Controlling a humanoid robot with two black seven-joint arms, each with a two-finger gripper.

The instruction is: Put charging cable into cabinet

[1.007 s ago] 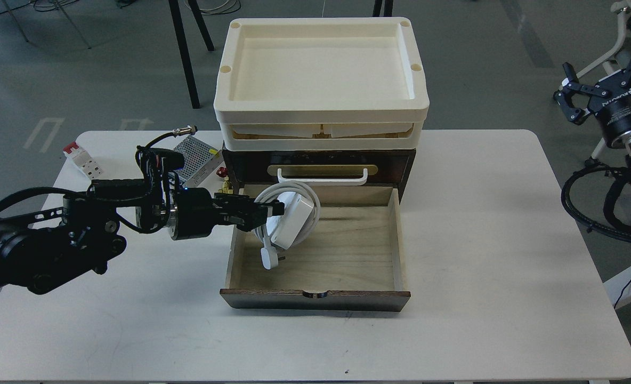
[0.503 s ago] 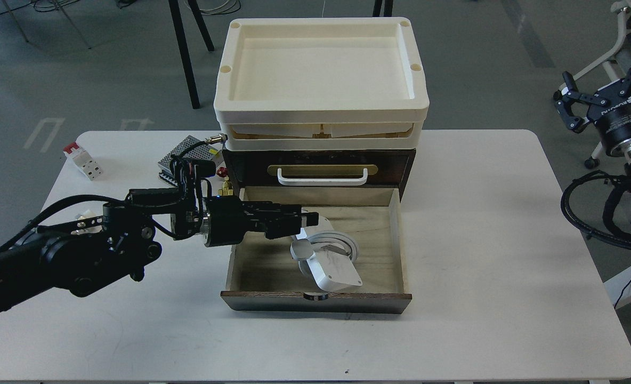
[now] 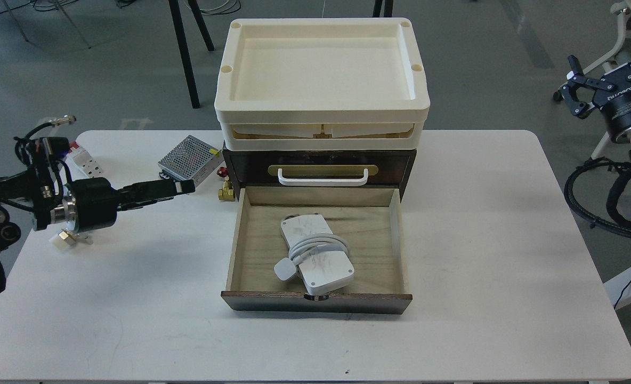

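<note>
The charging cable (image 3: 315, 253), released, now lies flat in the cabinet (image 3: 320, 168) drawer (image 3: 395, 234), the left gripper (image 3: 179, 186) withdrawn toward nine o'clock (jaws empty, gap unreadable), leaving only closing.

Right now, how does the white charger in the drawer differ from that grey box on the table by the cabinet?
The charging cable is smooth white with rounded corners; the power-supply box is perforated grey metal.
The charging cable has a white cord wound around its middle; the grey box shows none.
The charging cable lies inside the open drawer; the grey box sits on the table, left of the cabinet.
Both lie flat, and neither is held.
</note>
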